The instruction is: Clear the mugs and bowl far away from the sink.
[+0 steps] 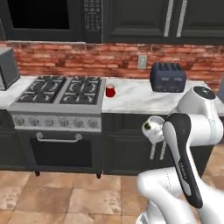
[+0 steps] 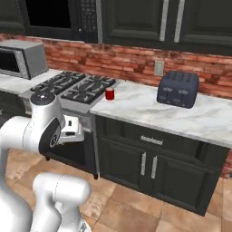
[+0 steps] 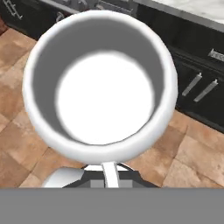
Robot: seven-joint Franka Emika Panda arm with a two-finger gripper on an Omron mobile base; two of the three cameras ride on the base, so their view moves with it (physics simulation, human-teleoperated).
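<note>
The hand [image 3: 109, 175] is clamped tight on the white mug [image 3: 100, 85], its open mouth facing the hand camera. The arm is folded back, carrying the mug [image 1: 153, 127] off the surface [image 1: 135, 98], in front of the cabinets. The red mug [image 1: 110, 91] stands beside the stove [image 1: 57, 103].

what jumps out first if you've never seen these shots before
The white mug dominates the hand view, mouth open toward the camera, held in the gripper in front of the dark lower cabinets, off the counter. Next comes the red mug, standing alone on the marble counter right beside the stove, with the dark toaster further right against the brick wall.
</note>
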